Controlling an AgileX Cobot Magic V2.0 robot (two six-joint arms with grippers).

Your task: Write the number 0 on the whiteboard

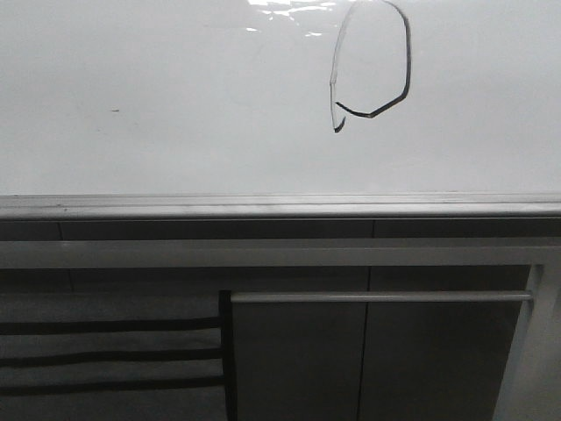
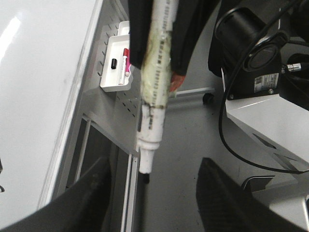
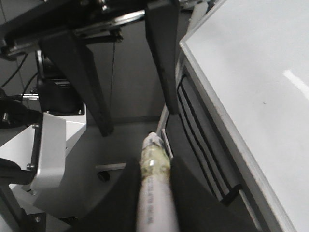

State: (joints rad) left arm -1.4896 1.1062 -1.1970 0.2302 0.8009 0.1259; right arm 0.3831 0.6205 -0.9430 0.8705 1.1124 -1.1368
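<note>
Holding off the board, both my arms hang out past the near edge of the whiteboard (image 1: 175, 105), and neither one shows in the front view. My right gripper (image 3: 154, 162) has its fingers clamped on the marker (image 2: 154, 96), a white barrel wrapped in yellowish tape that runs straight out between the pads. My left gripper (image 2: 155, 162) stands wide, its two dark fingers well apart with the marker's dark tip between them. The two wrists face each other: the left wrist view looks along the marker from its dark tip back to the right fingers pinching the barrel, while the right wrist view shows the left fingers spread above the marker's far end. Only the left wrist view catches the small white tray (image 2: 116, 67) hooked on the frame beside the board, with a red-capped pen lying in it. Only the front view shows the number 0 (image 1: 372, 63) — it sits toward the upper right of the board there, its top cut by the frame. Its long axis runs up and down the board, leaning a little to the right at the top; the left stroke is faint, the right one bold, the lower right corner angular, and a short tail drops at the lower left. A grey edge strip (image 1: 280, 206) runs along the board's near side — well below the drawn figure.
</note>
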